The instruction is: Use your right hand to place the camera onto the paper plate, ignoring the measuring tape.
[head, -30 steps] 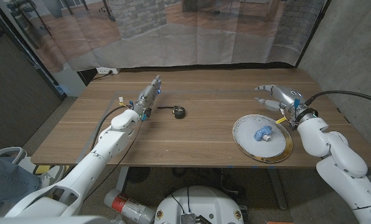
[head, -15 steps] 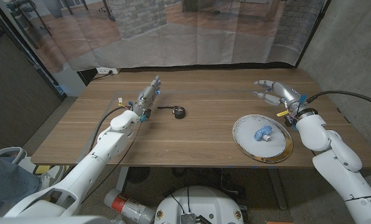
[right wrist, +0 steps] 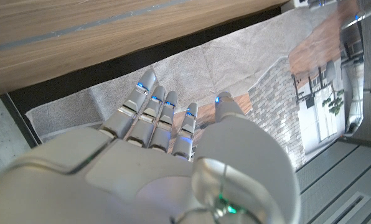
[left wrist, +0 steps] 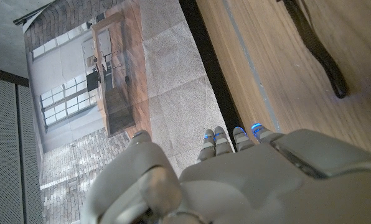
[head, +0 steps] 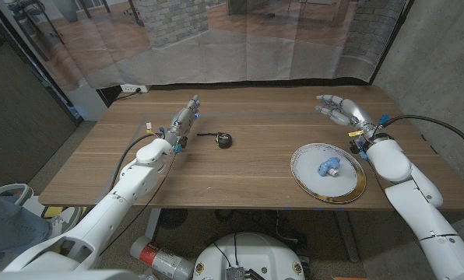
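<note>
No text, label, brand, number or sign can be read on anything here.

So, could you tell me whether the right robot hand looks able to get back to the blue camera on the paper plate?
Probably yes. The right robot hand is open and holds nothing, and only bare table lies between it and the paper plate, where the blue camera sits uncovered.

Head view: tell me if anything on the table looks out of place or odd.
Nothing looks wrong. The blue camera lies on the plate, the tape sits apart on the table, and both robot hands, left and right, hold nothing.
</note>
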